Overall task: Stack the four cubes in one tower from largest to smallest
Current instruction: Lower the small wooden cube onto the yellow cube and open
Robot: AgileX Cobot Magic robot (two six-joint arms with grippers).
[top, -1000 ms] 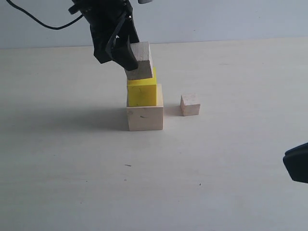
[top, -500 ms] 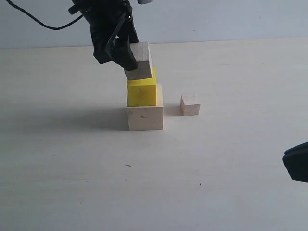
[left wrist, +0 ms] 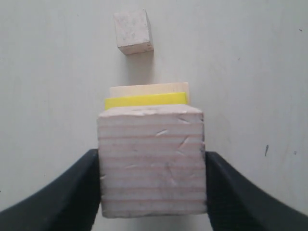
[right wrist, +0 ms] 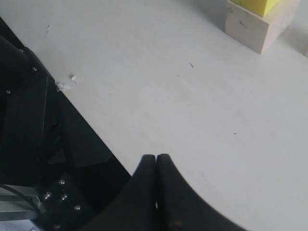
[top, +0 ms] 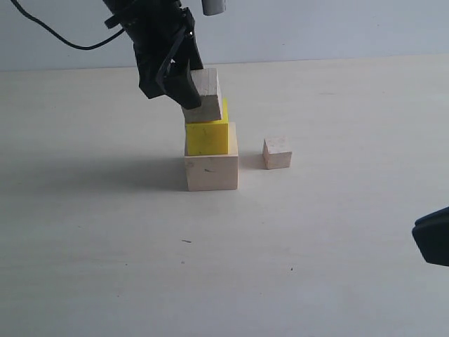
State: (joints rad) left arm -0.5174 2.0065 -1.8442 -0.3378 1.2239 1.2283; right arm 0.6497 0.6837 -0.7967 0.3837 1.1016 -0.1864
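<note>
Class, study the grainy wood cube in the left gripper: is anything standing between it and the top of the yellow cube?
Nothing visible does. The grainy wood cube, held by the left gripper, hangs tilted directly over the yellow cube. The tiny cube stands apart on the table, off to the side.

medium cube (top: 207, 138) on largest cube (top: 211, 173), third cube (top: 209, 90) atop, perhaps touching, smallest cube (top: 277, 153) near their right

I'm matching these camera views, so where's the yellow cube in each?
Exterior: yellow cube mid-picture, second in the stack.
Left wrist: yellow cube, a sliver just beyond the gripped grainy cube.
Right wrist: yellow cube cropped at the frame's edge.
Shared landmark: large pale cube beneath it.
</note>
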